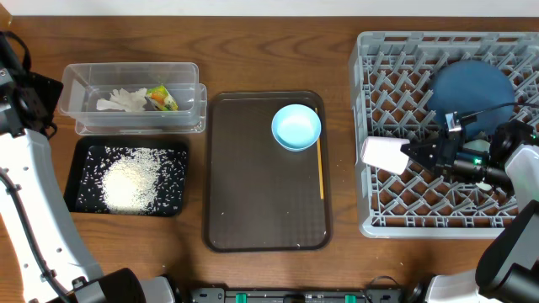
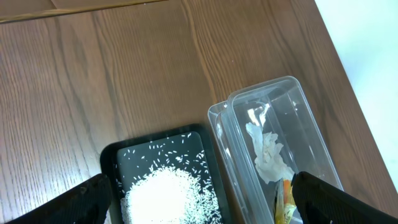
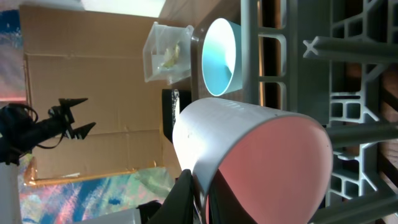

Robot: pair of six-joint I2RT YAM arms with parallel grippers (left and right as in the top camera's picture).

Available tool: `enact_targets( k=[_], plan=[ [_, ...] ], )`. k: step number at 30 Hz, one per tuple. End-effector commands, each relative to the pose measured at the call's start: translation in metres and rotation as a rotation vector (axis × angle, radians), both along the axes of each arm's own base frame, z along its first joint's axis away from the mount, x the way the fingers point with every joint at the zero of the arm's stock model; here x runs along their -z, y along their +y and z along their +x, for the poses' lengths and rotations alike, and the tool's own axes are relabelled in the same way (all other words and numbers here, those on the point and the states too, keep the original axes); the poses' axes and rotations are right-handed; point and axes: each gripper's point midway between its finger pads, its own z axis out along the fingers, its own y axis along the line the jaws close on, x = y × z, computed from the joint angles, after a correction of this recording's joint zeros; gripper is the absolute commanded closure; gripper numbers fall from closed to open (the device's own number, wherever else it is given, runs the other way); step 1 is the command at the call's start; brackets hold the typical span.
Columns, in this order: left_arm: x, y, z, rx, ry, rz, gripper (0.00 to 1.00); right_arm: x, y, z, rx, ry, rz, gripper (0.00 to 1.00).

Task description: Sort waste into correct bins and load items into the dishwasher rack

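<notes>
My right gripper (image 1: pixel 413 154) (image 3: pixel 200 173) is shut on the rim of the small pink cup (image 1: pixel 383 154) (image 3: pixel 249 149). The cup lies on its side over the left part of the grey dishwasher rack (image 1: pixel 396 210). A dark-blue plate (image 1: pixel 472 88) stands in the rack's back. The light-blue dish (image 1: pixel 296 126) (image 3: pixel 219 56) sits on the brown tray. The clear tub (image 1: pixel 80 80) (image 2: pixel 311 112) holds a tissue (image 1: pixel 120 101) (image 2: pixel 268 155) and a wrapper (image 1: pixel 162 98) (image 2: pixel 284 202). Rice (image 1: pixel 130 178) (image 2: pixel 165 196) fills the black tray (image 1: pixel 84 151) (image 2: pixel 112 162). My left gripper (image 2: pixel 208 202) hangs open above both bins.
The brown serving tray (image 1: pixel 253 194) lies in the middle of the wooden table, with a thin yellow stick (image 1: pixel 320 168) along its right rim. The left arm stands along the table's left edge.
</notes>
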Motion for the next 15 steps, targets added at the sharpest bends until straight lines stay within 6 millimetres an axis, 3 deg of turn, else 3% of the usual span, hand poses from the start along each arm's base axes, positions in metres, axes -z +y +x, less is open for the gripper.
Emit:
enact_targets(
  k=[1, 10, 15],
  plan=[
    [0.0, 0.003, -0.002, -0.014, 0.008, 0.007, 0.05, 0.025, -0.011, -0.009, 0.0, 0.106, -0.139, 0.96],
    [0.0, 0.003, -0.002, -0.014, 0.008, 0.007, 0.05, 0.035, -0.015, -0.013, 0.01, 0.167, -0.183, 0.96],
    [0.0, 0.003, -0.002, -0.013, 0.008, 0.007, 0.05, 0.007, -0.003, -0.002, 0.033, 0.098, -0.014, 0.99]
  ],
)
